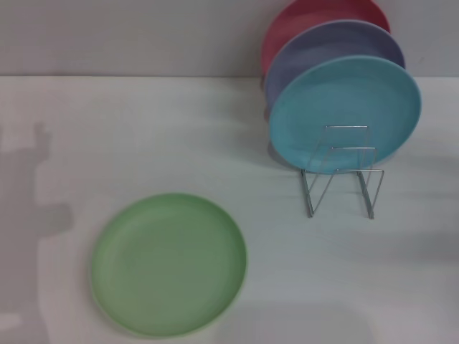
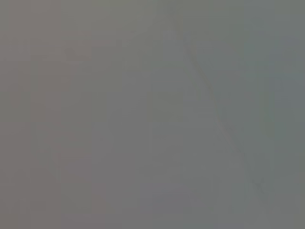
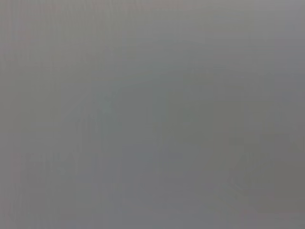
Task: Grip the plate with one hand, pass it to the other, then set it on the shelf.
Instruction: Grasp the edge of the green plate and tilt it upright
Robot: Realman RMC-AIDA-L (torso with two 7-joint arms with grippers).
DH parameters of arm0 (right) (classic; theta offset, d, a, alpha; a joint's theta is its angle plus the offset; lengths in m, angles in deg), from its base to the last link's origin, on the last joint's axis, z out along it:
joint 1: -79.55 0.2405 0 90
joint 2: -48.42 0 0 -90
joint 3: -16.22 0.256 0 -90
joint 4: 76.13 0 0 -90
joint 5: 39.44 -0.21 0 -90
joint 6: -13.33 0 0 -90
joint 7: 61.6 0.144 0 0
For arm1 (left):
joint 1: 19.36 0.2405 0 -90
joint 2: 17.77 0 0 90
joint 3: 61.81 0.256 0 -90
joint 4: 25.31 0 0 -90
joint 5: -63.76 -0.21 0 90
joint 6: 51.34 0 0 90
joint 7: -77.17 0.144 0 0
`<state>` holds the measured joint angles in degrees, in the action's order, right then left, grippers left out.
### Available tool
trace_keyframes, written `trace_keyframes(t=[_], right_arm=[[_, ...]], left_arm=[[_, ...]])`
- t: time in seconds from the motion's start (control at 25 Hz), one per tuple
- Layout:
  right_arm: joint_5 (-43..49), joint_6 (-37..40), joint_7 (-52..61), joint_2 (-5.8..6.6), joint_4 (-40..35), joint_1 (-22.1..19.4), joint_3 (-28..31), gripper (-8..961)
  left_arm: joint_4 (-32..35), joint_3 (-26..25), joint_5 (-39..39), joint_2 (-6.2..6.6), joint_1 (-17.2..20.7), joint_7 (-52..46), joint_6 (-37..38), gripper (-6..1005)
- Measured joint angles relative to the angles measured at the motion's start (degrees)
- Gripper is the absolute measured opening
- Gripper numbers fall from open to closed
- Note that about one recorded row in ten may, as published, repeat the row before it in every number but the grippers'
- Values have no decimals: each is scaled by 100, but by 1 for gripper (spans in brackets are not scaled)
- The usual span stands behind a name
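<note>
The light green plate (image 1: pixel 168 264) lies flat on the white table at the front left in the head view. The silver wire shelf (image 1: pixel 343 172) stands at the right, behind it. Its front loops are free and its back slots hold three upright plates. Neither gripper shows in the head view. Both wrist views show only a plain grey surface, with no plate, shelf or fingers in them.
On the shelf stand a turquoise plate (image 1: pixel 345 111) in front, a lavender plate (image 1: pixel 331 50) behind it and a red plate (image 1: pixel 308 21) at the back. The white table (image 1: pixel 143 129) meets a grey wall at the back. An arm's shadow falls on the left.
</note>
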<state>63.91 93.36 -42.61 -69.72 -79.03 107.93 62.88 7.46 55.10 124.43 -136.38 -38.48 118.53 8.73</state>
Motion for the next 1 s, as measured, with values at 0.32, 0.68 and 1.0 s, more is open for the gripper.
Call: trace_keyframes(t=[0.32,0.68,1.0], right_arm=[[-1,-29,0,-17,23,-7,1,636],[-7,-3,0,-57,67,-9,1,636],[-9,14,0,-61,96,-6,1,635]], left_arm=[[452,-60,-38,33,201,-72,-210,830],[927,-413,-243,92,90,-1663,-1293,814],[2407,-2302,-356,62,200,-777,-4695,801]])
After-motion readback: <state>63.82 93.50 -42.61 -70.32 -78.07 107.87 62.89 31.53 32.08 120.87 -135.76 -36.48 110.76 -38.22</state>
